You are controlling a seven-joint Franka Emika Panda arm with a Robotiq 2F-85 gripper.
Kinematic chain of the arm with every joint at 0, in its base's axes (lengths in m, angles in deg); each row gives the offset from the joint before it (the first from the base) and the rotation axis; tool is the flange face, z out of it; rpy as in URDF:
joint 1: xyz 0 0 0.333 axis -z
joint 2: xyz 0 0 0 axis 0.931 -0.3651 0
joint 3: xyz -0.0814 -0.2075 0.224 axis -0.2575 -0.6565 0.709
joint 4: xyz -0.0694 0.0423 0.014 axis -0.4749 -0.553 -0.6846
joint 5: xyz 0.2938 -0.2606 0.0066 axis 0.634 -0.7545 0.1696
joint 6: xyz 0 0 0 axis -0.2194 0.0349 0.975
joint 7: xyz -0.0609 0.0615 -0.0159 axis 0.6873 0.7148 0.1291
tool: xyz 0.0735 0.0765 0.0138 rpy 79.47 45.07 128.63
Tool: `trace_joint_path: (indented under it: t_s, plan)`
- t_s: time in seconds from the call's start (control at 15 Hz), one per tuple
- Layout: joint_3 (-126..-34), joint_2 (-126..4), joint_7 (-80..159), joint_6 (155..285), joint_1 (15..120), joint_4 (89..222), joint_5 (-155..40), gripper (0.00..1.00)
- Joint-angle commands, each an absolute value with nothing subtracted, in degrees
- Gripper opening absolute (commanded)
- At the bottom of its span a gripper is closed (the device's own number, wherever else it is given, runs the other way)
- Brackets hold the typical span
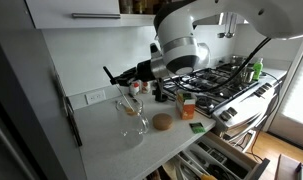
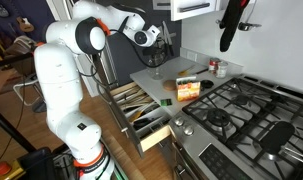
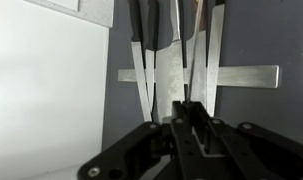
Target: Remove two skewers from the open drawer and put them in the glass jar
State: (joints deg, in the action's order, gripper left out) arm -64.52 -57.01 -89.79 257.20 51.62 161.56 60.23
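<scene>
- Fingers look pressed together in the wrist view. A thin skewer is caught between them.
- Your arm stands at the left in an exterior view and reaches up and over the counter. It holds the gripper high above the counter and close to the far wall.
- On the counter's right side sits the stove, which shows in both exterior views.
- Your drawer is pulled open below the counter edge, near the arm's base, and long utensils lie in its compartments. In an exterior view it shows at the near right.
- Straight ahead of the gripper in the wrist view, a metal strip is fixed to the dark wall. Knives hang on it with their blades pointing up.
- Your jar stands upright on the counter, below the gripper and well apart from it.
- Just right of the jar lies a flat brown disc, not touching it.
- Skewers are too thin to pick out in the drawer, but one can be seen held in the gripper.
</scene>
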Motion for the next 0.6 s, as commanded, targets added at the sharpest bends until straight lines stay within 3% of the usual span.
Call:
trace_joint_path:
  t_s: [0.0,0.53]
  plan:
    - [-65.45,-56.90,-93.47,253.29,52.60,163.81,63.98,0.04]
    - [-65.83,-57.98,-94.72,251.24,52.98,167.02,63.69,0.04]
